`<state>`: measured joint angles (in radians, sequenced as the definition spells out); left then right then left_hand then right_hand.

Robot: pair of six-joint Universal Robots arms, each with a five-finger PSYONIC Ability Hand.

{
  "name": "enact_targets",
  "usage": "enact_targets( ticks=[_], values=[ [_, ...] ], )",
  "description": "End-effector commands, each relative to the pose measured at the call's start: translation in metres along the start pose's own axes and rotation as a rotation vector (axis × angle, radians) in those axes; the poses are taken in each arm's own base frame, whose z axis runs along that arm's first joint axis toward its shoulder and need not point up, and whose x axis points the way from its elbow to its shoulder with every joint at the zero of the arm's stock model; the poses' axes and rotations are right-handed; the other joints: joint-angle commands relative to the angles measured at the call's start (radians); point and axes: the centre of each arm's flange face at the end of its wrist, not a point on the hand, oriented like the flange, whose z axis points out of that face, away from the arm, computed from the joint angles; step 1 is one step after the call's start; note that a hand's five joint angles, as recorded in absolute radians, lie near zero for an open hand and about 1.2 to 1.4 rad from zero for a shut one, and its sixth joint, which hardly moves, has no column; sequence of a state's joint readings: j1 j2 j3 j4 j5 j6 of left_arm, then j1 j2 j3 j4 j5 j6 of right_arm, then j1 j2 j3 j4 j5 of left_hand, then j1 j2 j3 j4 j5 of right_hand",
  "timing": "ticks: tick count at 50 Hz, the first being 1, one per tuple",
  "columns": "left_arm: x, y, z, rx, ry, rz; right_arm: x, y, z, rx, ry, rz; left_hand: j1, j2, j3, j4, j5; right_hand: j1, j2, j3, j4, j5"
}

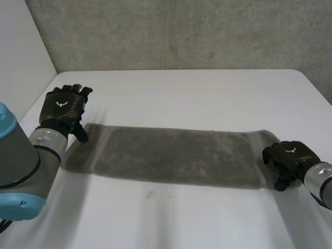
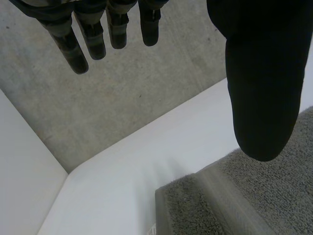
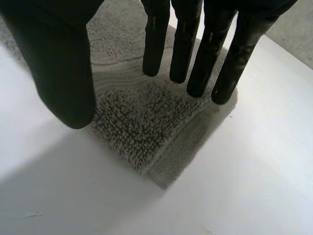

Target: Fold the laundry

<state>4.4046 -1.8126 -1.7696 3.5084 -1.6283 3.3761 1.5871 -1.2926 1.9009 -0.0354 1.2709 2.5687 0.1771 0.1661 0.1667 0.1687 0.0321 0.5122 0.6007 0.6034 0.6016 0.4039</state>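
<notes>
A grey towel (image 1: 171,155), folded into a long strip, lies flat across the white table (image 1: 181,88). My left hand (image 1: 65,106) hovers just beyond the strip's left end, open, holding nothing. In the left wrist view its fingers (image 2: 93,39) are straight and the thumb (image 2: 264,88) stands wide above the towel's corner (image 2: 205,205). My right hand (image 1: 288,155) is at the strip's right end. In the right wrist view its fingers (image 3: 195,58) reach down over the towel's corner (image 3: 137,122), while the thumb (image 3: 63,73) stands apart over bare table. No cloth is pinched.
A concrete wall (image 1: 181,31) stands behind the table's far edge. A white panel (image 1: 21,57) borders the table at the left. Bare table lies in front of and behind the towel.
</notes>
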Motion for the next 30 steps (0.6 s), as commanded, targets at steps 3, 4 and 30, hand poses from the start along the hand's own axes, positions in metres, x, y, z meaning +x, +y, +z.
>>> enact_targets(
  ticks=[3,4,30],
  values=[
    [0.002,0.000,-0.001,0.001,0.004,-0.001,0.007,0.004,0.008,-0.011,0.027,-0.053,-0.003,0.008,0.008,0.006,-0.032,0.884,0.796,0.793,0.795,0.818],
    [0.002,0.001,-0.001,-0.002,0.005,-0.001,0.017,0.006,0.010,-0.020,0.074,-0.084,-0.003,0.008,0.008,0.006,-0.032,0.884,0.796,0.793,0.795,0.818],
    [0.003,0.001,-0.003,0.008,0.004,0.000,0.047,-0.077,-0.010,0.275,0.390,-0.365,-0.003,0.008,0.008,0.006,-0.032,0.884,0.796,0.793,0.795,0.818]
  ],
)
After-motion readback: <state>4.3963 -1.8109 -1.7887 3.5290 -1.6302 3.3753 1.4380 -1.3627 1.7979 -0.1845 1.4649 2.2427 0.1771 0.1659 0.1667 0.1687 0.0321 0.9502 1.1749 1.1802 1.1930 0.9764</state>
